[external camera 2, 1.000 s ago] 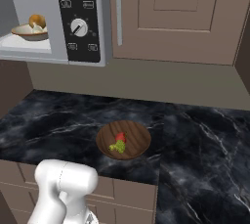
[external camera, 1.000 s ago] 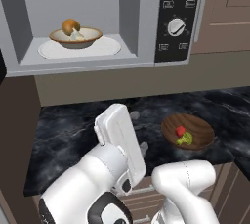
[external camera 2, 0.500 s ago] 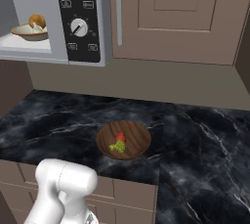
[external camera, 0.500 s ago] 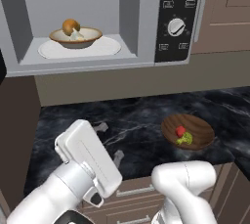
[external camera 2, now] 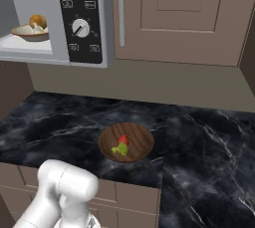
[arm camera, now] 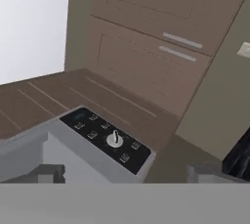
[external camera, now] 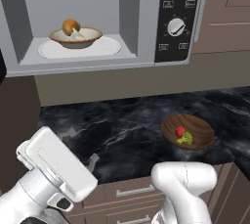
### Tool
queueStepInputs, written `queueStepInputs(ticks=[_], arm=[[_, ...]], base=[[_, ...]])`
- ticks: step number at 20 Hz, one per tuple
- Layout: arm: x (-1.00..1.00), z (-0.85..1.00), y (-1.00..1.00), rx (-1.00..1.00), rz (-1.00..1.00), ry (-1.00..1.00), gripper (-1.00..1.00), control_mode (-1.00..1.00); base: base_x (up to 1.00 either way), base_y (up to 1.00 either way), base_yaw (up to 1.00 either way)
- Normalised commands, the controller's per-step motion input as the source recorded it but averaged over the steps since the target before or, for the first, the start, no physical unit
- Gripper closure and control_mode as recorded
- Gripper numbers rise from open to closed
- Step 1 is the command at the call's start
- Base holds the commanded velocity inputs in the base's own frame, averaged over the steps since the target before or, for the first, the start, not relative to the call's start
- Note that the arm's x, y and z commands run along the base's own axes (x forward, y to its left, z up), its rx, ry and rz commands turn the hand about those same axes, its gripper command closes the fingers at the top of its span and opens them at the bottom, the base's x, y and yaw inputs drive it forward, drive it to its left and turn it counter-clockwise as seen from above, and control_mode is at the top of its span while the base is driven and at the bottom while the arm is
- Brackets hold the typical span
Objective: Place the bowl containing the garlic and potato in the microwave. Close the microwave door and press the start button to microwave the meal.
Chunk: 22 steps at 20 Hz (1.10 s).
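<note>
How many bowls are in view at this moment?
2. A tan bowl holding the potato and garlic sits on the turntable inside the open microwave. A dark wooden bowl with red and green food rests on the black counter below.

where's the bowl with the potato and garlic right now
The bowl sits on the white turntable inside the open microwave, upper left in the left base view, left of the black control panel.

The robot's glossy white arm (external camera: 183, 181) has smooth rounded tubular links with bulbous joint housings. A flat, boxy white wrist segment (external camera: 56, 167) has rounded corners, with a dark grey ring and small dark round fitting beneath it.
</note>
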Motion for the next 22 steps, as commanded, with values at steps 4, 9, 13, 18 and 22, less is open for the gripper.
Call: queueStepInputs(ticks=[4, 9, 13, 18, 22], arm=[[0.0, -0.01, 0.52, -0.1, -0.12, 0.0, -1.0, -1.0], [0.0, -0.02, 0.52, -0.09, -0.12, 0.0, -1.0, -1.0], [0.0, -0.01, 0.51, -0.08, -0.11, 0.0, -1.0, -1.0], [0.0, 0.0, 0.47, -0.05, -0.11, 0.0, -1.0, -1.0], [0.0, 0.0, 0.41, -0.03, -0.12, 0.0, -1.0, -1.0]], base=[[0.0, 0.0, 0.0], [0.0, 0.0, 0.0], [0.0, 0.0, 0.0], [0.0, 0.0, 0.0], [0.0, 0.0, 0.0]])
